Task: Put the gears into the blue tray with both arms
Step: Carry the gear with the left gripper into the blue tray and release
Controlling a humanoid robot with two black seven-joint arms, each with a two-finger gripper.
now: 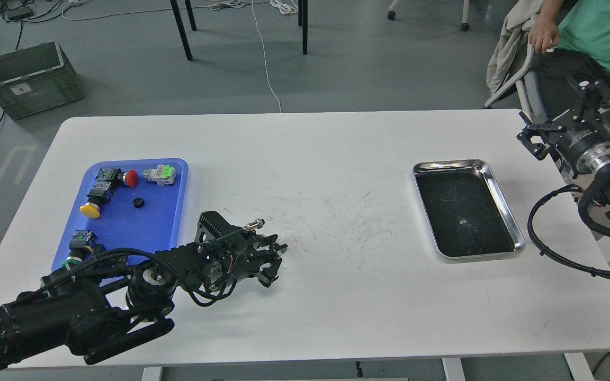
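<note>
The blue tray (170, 222) lies at the table's left. On it rests one small black gear (138, 202), among several push-button switches. My left gripper (278, 264) hovers low over the table just right of the tray's near corner, pointing right, its fingers apart with nothing seen between them. My right gripper (562, 114) is raised at the table's far right edge, beyond the steel tray, with its fingers spread wide and empty.
A shiny steel tray (501, 196) with a dark bottom sits at the right and holds a tiny grey chip (464, 222). On the blue tray lie a red-capped switch (119, 177), a yellow-capped one (93, 203) and a green one (161, 174). A seated person (596, 32) is behind the table's right corner.
</note>
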